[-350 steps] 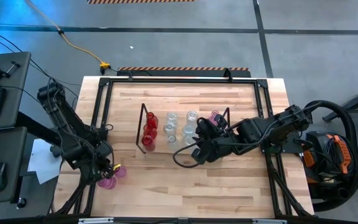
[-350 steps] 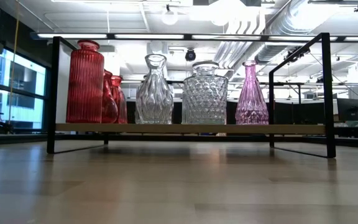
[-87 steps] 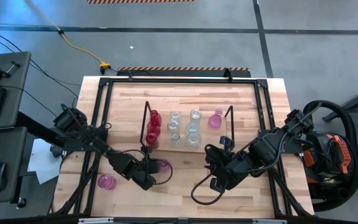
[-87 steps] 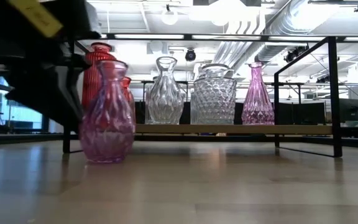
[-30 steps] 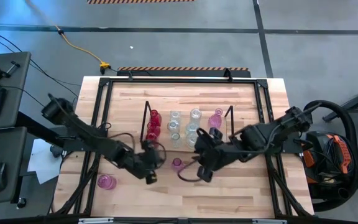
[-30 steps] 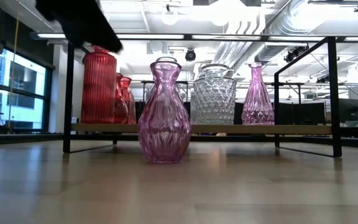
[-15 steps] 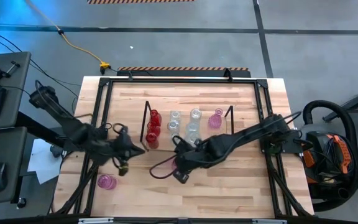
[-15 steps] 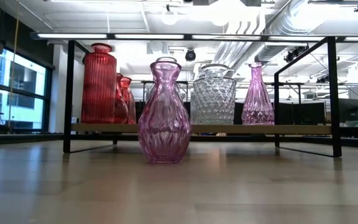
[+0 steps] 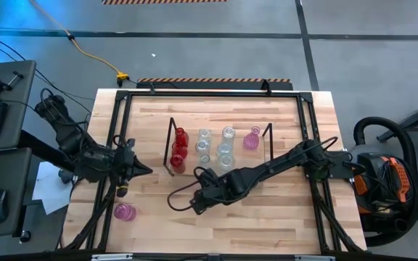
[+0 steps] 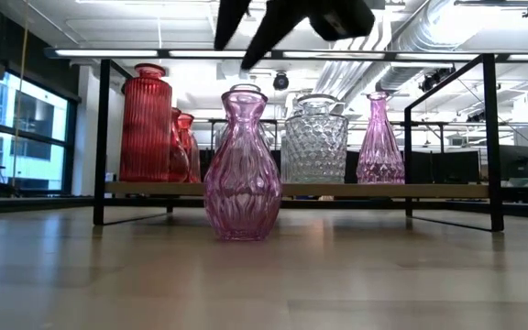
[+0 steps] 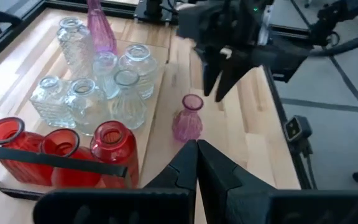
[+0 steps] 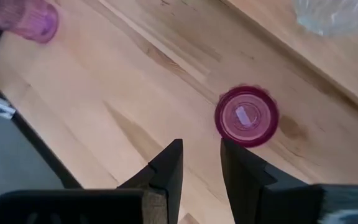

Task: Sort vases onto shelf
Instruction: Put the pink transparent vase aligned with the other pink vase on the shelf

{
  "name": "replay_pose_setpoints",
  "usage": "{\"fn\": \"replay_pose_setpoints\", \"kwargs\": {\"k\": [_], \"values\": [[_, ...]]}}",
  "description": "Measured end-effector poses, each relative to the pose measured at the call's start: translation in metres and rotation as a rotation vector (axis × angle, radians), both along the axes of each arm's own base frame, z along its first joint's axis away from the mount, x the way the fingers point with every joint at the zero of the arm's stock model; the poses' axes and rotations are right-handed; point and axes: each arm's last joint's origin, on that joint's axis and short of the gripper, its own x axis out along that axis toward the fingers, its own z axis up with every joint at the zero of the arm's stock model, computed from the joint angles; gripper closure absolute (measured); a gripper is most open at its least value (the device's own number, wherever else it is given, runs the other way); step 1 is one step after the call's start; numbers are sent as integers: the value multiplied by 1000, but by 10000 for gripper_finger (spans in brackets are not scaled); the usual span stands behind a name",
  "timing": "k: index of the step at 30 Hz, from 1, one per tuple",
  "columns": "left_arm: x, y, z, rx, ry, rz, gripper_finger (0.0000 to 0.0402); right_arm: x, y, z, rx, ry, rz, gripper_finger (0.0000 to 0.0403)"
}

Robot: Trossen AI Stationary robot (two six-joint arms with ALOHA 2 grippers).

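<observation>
A pink vase [image 10: 242, 165] stands upright on its base on the table, just in front of the shelf [image 9: 220, 168]; it also shows in the left wrist view, pink vase [image 11: 187, 118]. My right gripper [image 12: 201, 143] hovers open above its mouth [image 12: 246, 116], a little to one side, fingers pointing down; in the low view my right gripper [image 10: 250, 37] hangs over the vase. Red vases [image 9: 178, 148], clear vases [image 9: 212, 148] and a slim pink vase [image 9: 251, 139] stand on the shelf. My left gripper [image 9: 145, 171] is shut, drawn back at the table's left.
A second pink vase [image 9: 125, 212] stands near the table's left front corner. A black metal frame [image 9: 115, 130] edges the table. A cable loop [image 9: 176, 201] hangs by my right gripper. Bare wood [image 9: 267, 225] lies in front of the shelf.
My left gripper has drawn back from the pink vase toward the table's left edge and risen, staying shut. My right gripper has swung toward the table's left, come down over the vase and rolled. The vase has moved in front of the shelf.
</observation>
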Motion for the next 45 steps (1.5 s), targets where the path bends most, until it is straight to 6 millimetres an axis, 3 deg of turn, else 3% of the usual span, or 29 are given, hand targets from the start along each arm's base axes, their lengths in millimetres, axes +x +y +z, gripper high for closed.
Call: {"fn": "replay_pose_setpoints", "kwargs": {"k": [3,10,29,40,45], "values": [[-2,-2,0,2,0,-23,402,1,0,-5,0,17,-26,313],[-7,-8,0,16,0,-75,402,3,2,5,12,-76,-56,298],[-8,-11,-2,-1,0,-88,401,-14,-7,-2,-1,112,-192,273],[-8,-11,-2,-1,0,-88,402,-5,-13,-6,-29,63,-227,273],[-8,-11,-2,-14,2,-82,401,2,-12,-17,-22,66,-229,273]]}}
